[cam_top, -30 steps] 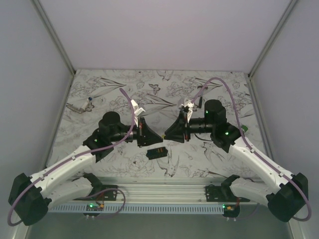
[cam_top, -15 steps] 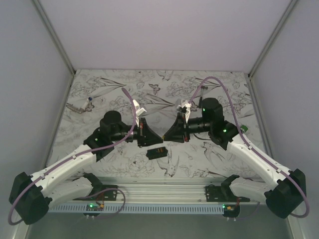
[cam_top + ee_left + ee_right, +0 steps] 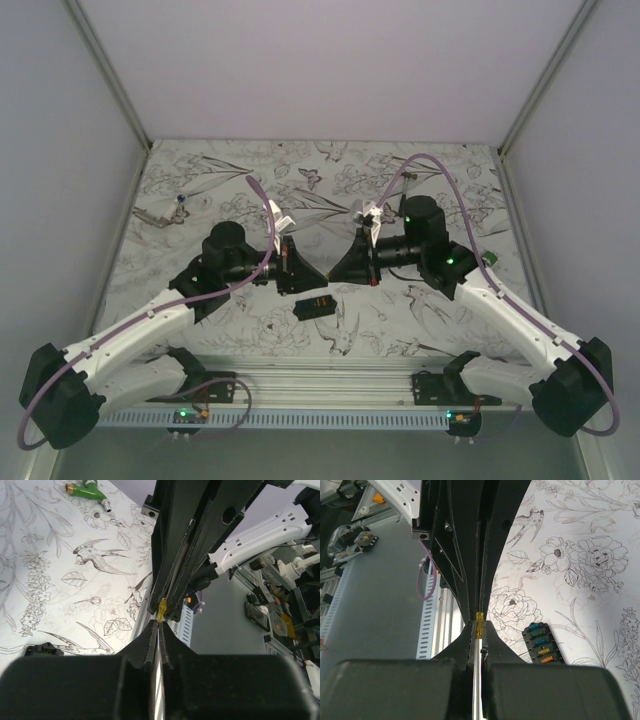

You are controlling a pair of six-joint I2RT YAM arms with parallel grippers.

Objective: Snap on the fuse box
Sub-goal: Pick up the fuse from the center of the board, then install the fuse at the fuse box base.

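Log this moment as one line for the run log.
left gripper: shut | right gripper: shut on small yellow piece, apparently | grippers tip to tip above table | fuse box: lying on table, not held

A small green nozzle (image 3: 88, 489) and a small tool (image 3: 156, 214) lie well apart on the floral tablecloth (image 3: 330, 170).

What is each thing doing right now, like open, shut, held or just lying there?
Left gripper: shut, tip to tip with the right one.
Right gripper: shut on the yellow bit.
Yellow bit: pinched, held up off the table.
Fuse box: lying flat, coloured fuses facing up, nobody touching it.
Green thing: lying on its side, untouched.
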